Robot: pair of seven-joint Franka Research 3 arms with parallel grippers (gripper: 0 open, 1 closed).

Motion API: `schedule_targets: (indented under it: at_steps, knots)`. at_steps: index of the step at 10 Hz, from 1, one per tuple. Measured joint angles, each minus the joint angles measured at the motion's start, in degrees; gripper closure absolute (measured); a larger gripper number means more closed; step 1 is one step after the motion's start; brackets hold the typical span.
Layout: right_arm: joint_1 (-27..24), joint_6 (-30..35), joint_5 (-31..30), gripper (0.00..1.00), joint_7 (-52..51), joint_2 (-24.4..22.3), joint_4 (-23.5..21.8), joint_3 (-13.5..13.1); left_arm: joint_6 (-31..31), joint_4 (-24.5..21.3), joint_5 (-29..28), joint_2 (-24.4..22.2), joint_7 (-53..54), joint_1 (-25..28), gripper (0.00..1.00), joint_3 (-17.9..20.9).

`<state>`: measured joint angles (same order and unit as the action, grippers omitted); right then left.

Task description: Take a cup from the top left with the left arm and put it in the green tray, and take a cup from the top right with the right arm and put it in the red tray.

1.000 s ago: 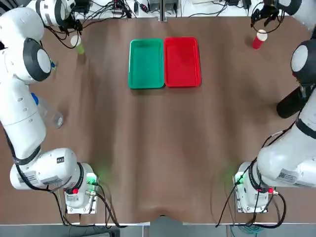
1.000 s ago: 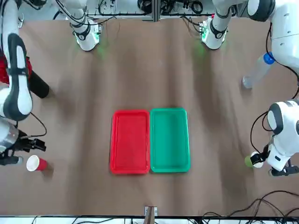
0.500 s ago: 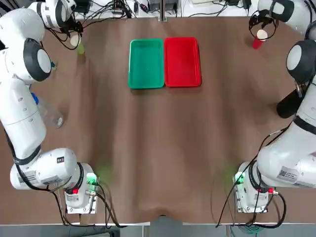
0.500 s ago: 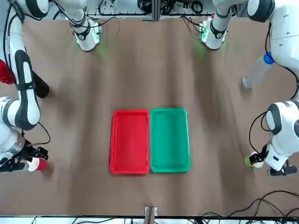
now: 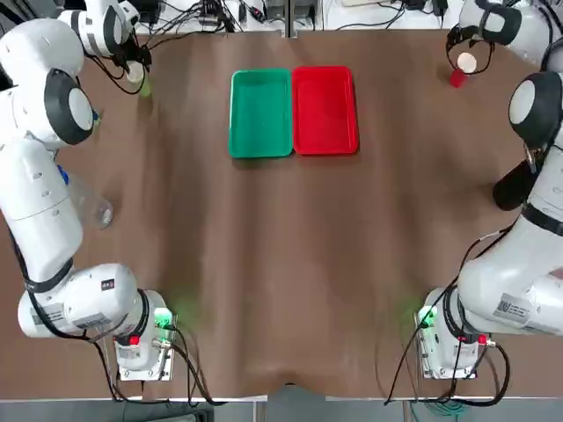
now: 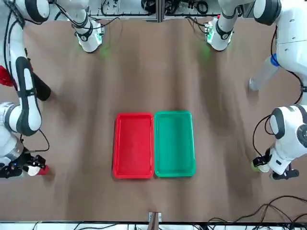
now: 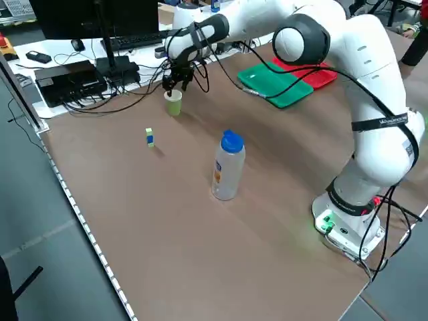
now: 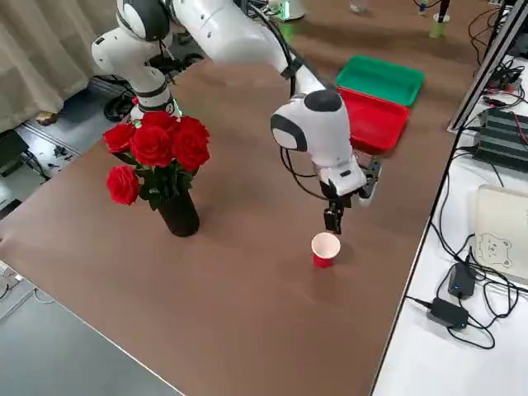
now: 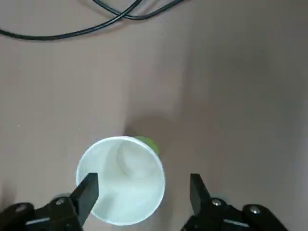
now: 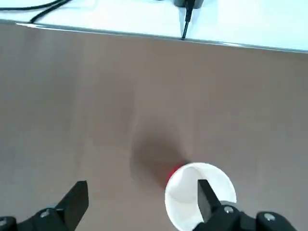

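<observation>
Top view: the left hand [image 5: 139,63] was over the yellow-green cup [image 5: 135,73] at the far left of the surface [image 5: 281,264]; the right hand [image 5: 471,40] was by the red cup [image 5: 466,62] at the far right. The green tray [image 5: 261,114] and the red tray [image 5: 324,110] lay side by side between them, each without a cup.

Front view: both hands were low, each partly masking its cup. Whether either touched its cup could not be determined here.

Left side view: the yellow-green cup stood upright on the surface, directly below the left hand. A capped bottle [image 7: 229,167] stood well apart from it.

Right side view: the red cup was upright, with the right hand just above and beside its rim. A vase of roses [image 8: 177,206] stood clear of the work.

Left wrist view: the fingers were well apart with nothing gripped; the cup's mouth showed mostly between them, nearer one finger.

Right wrist view: the fingers were wide apart and held nothing. One finger overlapped the cup's mouth, which was off-centre.

Finding: the step in hand was judged to be the approach for both grasps. The next move called for centring, particularly on the right, then lowering and closing gently; a finger descending on a rim might tip or crush the paper.
</observation>
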<state>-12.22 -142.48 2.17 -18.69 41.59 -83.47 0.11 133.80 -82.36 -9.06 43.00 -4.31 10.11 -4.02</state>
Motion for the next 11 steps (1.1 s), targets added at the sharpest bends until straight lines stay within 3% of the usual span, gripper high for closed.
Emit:
schedule_targets:
  at_steps: [4,7,8,11]
  knots:
    - [-0.7,-2.5,0.0,0.0,-1.3,3.2,0.1,0.0,0.0,-0.3,0.0,1.5,-0.2,0.0,0.37,0.0]
    - [-0.8,-2.5,0.0,0.12,-3.8,3.5,0.2,0.0,0.0,-0.2,0.0,1.5,-1.5,-0.3,0.85,0.0]
    - [-0.8,-2.5,0.0,0.23,-4.6,3.5,0.2,0.0,-0.4,0.0,0.0,1.3,-2.3,-0.5,0.91,-0.1]
    - [-0.8,-2.4,0.0,0.42,-6.5,3.7,0.2,0.0,-6.0,0.9,0.0,-2.1,-7.0,-2.1,0.92,-0.5]
